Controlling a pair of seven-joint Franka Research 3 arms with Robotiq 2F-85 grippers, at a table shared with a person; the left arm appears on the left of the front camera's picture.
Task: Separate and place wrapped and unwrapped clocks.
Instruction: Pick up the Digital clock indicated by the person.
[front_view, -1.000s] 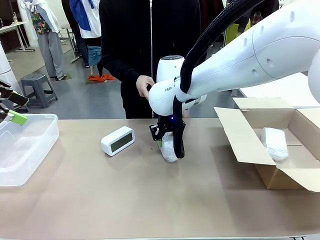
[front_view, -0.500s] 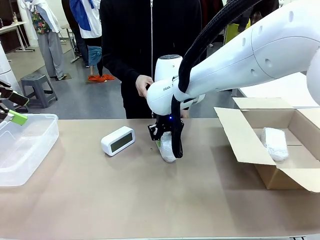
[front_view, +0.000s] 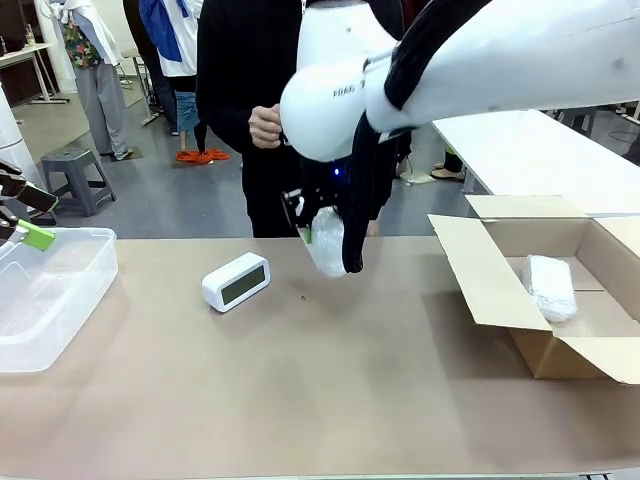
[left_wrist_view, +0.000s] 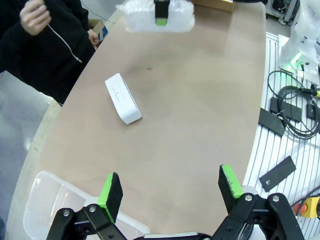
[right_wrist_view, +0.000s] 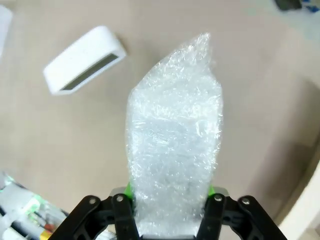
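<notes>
My right gripper (front_view: 327, 243) is shut on a bubble-wrapped clock (front_view: 326, 241) and holds it in the air above the table's middle. In the right wrist view that wrapped clock (right_wrist_view: 174, 147) stands up between my fingers. The bare white clock (front_view: 236, 281) with a dark screen lies on the table to its left; the same bare clock (right_wrist_view: 84, 59) (left_wrist_view: 123, 98) lies below in both wrist views. A second wrapped clock (front_view: 549, 286) lies inside the cardboard box (front_view: 480, 270). My left gripper (left_wrist_view: 170, 186) hangs open and empty above the clear tub (left_wrist_view: 55, 200).
The clear plastic tub (front_view: 60, 300) sits at the table's left edge. The open brown box stands at the right with its flaps spread. A person in black (front_view: 270, 90) stands at the far side, hand (front_view: 265, 126) raised near my right arm.
My right gripper has lifted the wrapped clock off the table and carried it up and slightly left. The person's hand has risen. The left arm has not moved.
</notes>
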